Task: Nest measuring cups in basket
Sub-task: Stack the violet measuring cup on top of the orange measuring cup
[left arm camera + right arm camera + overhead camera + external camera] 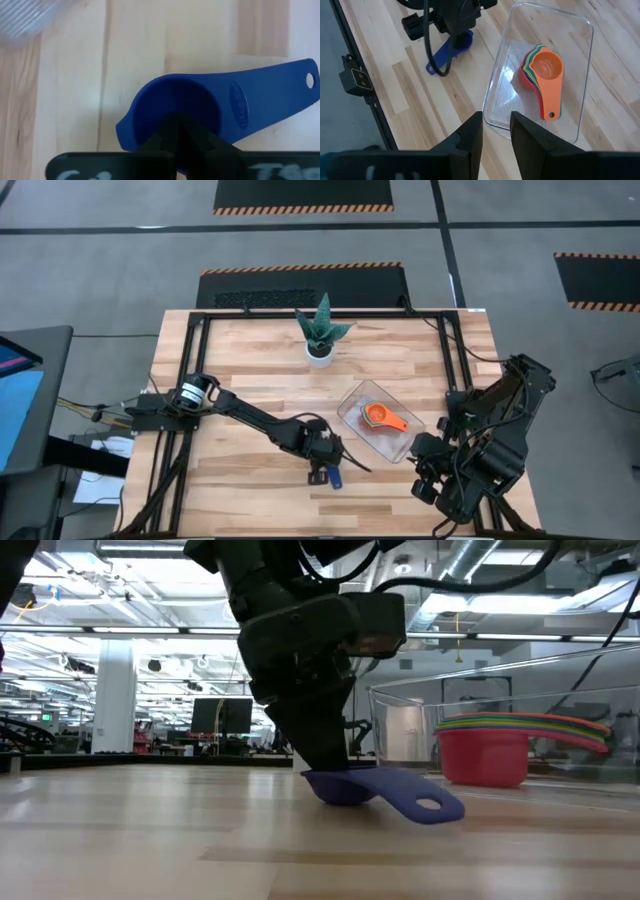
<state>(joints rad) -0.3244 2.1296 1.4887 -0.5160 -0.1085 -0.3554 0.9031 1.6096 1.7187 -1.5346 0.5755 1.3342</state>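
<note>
My left gripper (328, 467) is closed, its tips inside the blue cup (383, 790), low on the pale wood table (240, 380). Right of it, the tub (352, 406) holds nested cups (544, 75). My right gripper (496, 131) hovers, fingers apart. Behind: an open hall.

Stacked plastic measuring cups, orange one (547, 67) uppermost, sit inside the clear rectangular plastic basket (501, 107) on the wooden desk (395, 70).

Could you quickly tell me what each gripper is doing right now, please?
Left gripper: closed, its tips inside the blue measuring cup on the table.
Right gripper: open, empty, above the near edge of the clear basket.
</note>
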